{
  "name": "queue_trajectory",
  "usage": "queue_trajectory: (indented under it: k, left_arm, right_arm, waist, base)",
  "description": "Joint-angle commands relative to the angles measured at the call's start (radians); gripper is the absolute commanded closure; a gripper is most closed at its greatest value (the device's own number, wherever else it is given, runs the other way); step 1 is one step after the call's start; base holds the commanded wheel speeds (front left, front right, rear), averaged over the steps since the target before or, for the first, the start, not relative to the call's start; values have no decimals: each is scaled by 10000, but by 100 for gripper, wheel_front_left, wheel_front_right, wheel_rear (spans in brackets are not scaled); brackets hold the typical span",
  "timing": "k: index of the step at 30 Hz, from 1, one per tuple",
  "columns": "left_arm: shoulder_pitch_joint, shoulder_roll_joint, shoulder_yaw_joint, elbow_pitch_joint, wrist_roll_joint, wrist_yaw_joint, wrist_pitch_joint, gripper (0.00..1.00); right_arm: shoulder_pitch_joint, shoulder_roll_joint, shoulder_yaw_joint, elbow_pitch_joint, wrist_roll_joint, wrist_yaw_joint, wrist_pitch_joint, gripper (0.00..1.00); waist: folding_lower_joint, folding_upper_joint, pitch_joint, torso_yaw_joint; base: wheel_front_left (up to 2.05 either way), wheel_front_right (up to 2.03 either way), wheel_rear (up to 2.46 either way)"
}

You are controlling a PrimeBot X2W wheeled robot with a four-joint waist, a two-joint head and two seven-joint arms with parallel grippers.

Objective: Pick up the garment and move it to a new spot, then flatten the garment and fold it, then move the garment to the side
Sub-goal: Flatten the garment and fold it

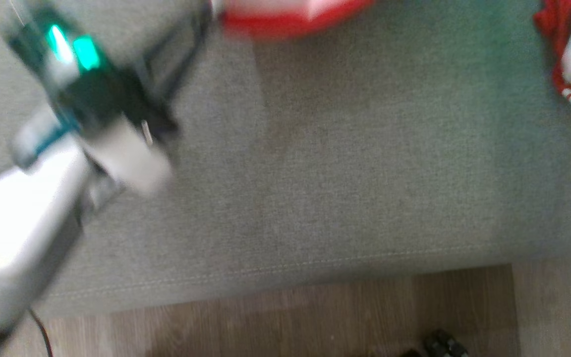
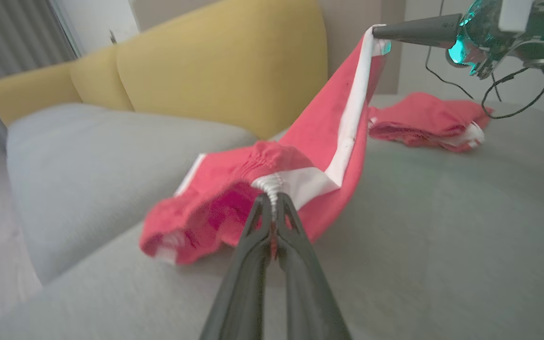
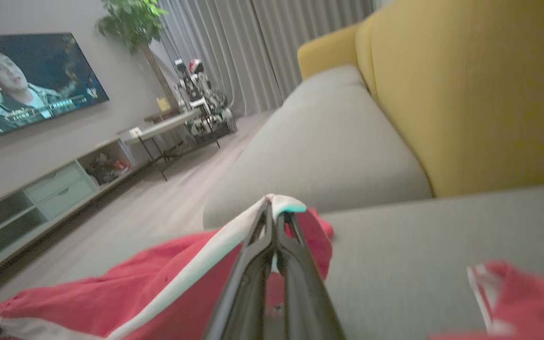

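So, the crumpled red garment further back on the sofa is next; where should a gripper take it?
Probably the white-trimmed edge of the crumpled garment: it sticks out of the heap as a thin fold. Come down from above, since it lies low on the grey seat cushion.

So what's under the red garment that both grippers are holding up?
The grey sofa seat shows under the red garment, strung between the left gripper and the right gripper. The patch beneath its drooping folds is covered.
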Motion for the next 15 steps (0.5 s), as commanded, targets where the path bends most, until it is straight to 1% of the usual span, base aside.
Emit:
queue_trajectory:
  k: [1, 5, 9, 10, 11, 15]
  left_arm:
    - [583, 561, 221, -516, -56, 15, -47, 100]
    - [2314, 727, -279, -759, 56, 15, -48, 100]
    - [3570, 614, -304, -832, 478, 15, -48, 100]
    - [4116, 567, -239, -917, 678, 34, -48, 100]
    - [4116, 567, -239, -917, 678, 34, -48, 100]
    - [5030, 597, -17, -1260, 870, 81, -48, 100]
  right_arm:
    - [1413, -76, -123, -874, 89, -2, 382, 100]
    - [4487, 21, -808, -2081, -106, -2, 1059, 100]
    - [6858, 370, -1173, -3128, 111, -2, 1728, 100]
    - [7769, 513, -1361, -3589, 312, -2, 2042, 100]
    - [7769, 513, -1361, -3589, 312, -2, 2042, 100]
    - [9163, 594, -1767, -4688, 575, -2, 2629, 100]
  waist:
    - [1, -1, -642, 208]
    - [1, -1, -1380, 420]
    - [1, -1, -1980, 571]
    - [1, -1, -2197, 647]
    - [1, -1, -2197, 647]
    - [1, -1, -2355, 849]
  base:
    - [0, 0, 0]
    - [0, 0, 0]
    - [0, 0, 0]
    - [0, 0, 0]
    - [0, 0, 0]
    - [0, 0, 0]
